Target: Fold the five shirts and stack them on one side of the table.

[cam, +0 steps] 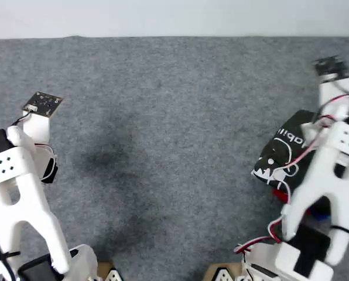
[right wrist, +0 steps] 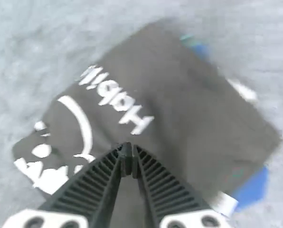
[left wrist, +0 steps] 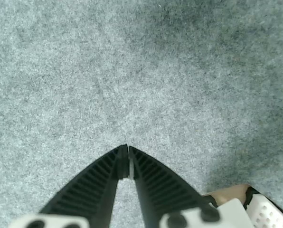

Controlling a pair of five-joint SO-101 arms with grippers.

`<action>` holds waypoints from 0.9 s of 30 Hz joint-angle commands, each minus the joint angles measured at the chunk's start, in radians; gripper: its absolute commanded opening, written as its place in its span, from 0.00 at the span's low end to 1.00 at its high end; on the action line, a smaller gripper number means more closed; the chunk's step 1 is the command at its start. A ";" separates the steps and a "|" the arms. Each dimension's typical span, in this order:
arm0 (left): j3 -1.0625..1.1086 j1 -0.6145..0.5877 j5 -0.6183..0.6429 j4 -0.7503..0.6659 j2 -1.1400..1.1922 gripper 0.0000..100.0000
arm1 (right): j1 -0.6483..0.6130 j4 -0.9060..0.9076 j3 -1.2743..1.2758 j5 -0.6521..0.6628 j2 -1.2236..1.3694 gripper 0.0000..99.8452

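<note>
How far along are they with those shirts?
Mostly done, it seems: a folded black shirt tops a pile at one side of the table, blue and red cloth peeking beneath, though I cannot count five. Nothing is in hand: the right hand hangs shut over the pile, the left hand shut over bare table. Little looks left.

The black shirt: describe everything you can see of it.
The black shirt is folded into a flat rectangle, soft cloth with white lettering and a white graphic on top. It tops a stack on the table, at right, over blue cloth and red cloth showing at its edges. The right hand, shut, is above it.
</note>
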 commanded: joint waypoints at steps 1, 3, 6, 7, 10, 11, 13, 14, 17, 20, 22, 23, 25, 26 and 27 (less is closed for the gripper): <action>-0.033 0.006 0.003 0.009 -0.009 0.01 | 0.059 -0.019 -0.058 -0.006 -0.050 0.01; -0.033 0.006 0.003 0.009 -0.009 0.01 | 0.064 -0.022 -0.017 -0.006 -0.027 0.01; -0.031 0.006 0.003 0.009 -0.009 0.01 | -0.002 -0.030 0.044 -0.006 0.033 0.01; -0.031 0.008 0.003 0.009 -0.009 0.01 | -0.031 -0.045 0.072 -0.006 0.058 0.01; -0.031 0.008 0.003 0.009 -0.009 0.01 | -0.087 -0.124 0.130 -0.009 0.122 0.01; -0.031 0.008 0.003 0.009 -0.009 0.01 | -0.088 -0.162 0.141 -0.011 0.143 0.01; -0.031 0.008 0.003 0.009 -0.009 0.01 | -0.082 -0.248 0.163 -0.012 0.183 0.01; -0.031 0.008 0.003 0.009 -0.009 0.01 | -0.074 -0.277 0.170 -0.011 0.200 0.01; -0.030 0.008 0.003 0.009 -0.009 0.01 | -0.047 -0.282 0.158 -0.012 0.205 0.01; -0.030 0.008 0.003 0.009 -0.009 0.01 | -0.033 -0.157 0.107 -0.014 0.127 0.01; -0.033 0.008 0.003 0.018 -0.011 0.01 | -0.035 -0.068 0.084 -0.015 0.050 0.01; -0.035 0.009 0.003 0.029 -0.011 0.01 | -0.036 -0.035 0.080 -0.015 0.010 0.01; -0.035 0.009 0.003 0.038 -0.012 0.01 | -0.050 0.015 0.081 -0.015 -0.071 0.01; -0.035 0.005 0.003 0.038 -0.021 0.01 | -0.058 0.038 0.083 -0.015 -0.105 0.01; -0.033 0.005 0.003 0.037 -0.041 0.01 | -0.067 0.065 0.083 -0.015 -0.136 0.01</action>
